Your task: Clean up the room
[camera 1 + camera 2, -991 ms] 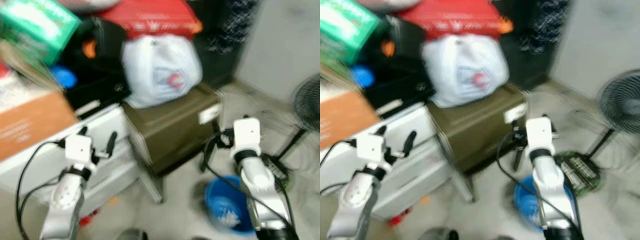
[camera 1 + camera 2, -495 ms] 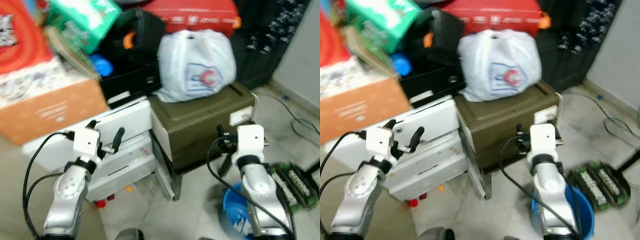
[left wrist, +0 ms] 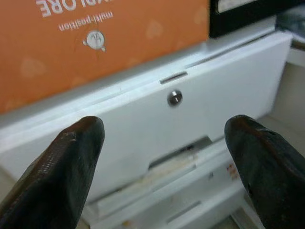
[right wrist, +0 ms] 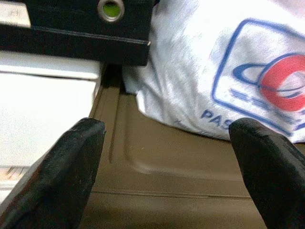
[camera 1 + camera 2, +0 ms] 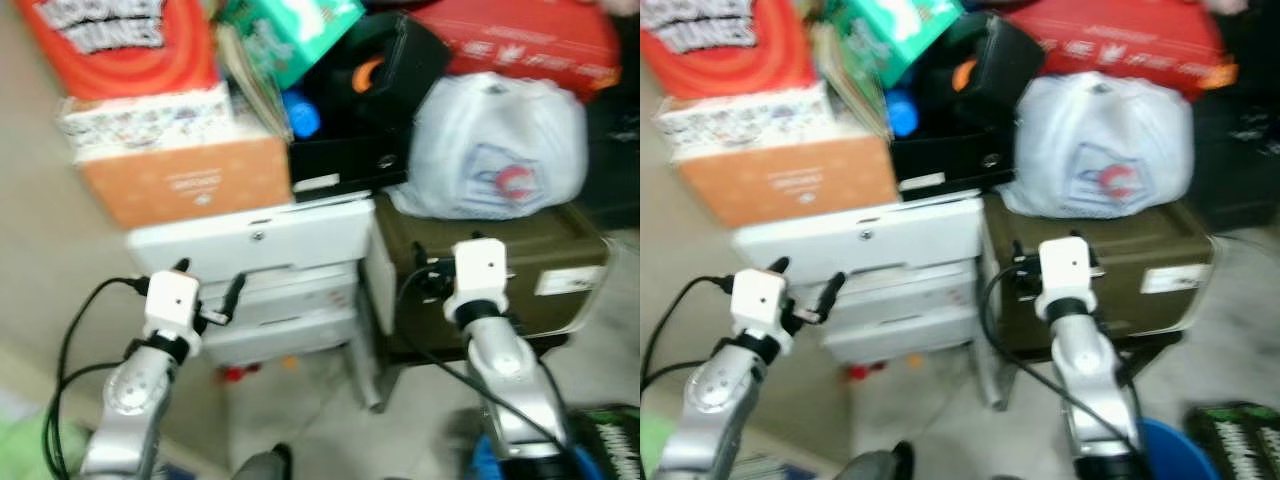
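Atop boxy olive trunk (image 5: 560, 262) — crinkly white bag (image 5: 490, 150)

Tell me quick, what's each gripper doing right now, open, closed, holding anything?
Left gripper: open, holding nothing, facing the white drawer unit.
Right gripper: open, holding nothing, over the olive case.

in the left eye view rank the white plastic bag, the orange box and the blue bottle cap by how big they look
1. white plastic bag
2. orange box, close to the bag in apparent size, so the order of these two is unsure
3. blue bottle cap, clearly smallest
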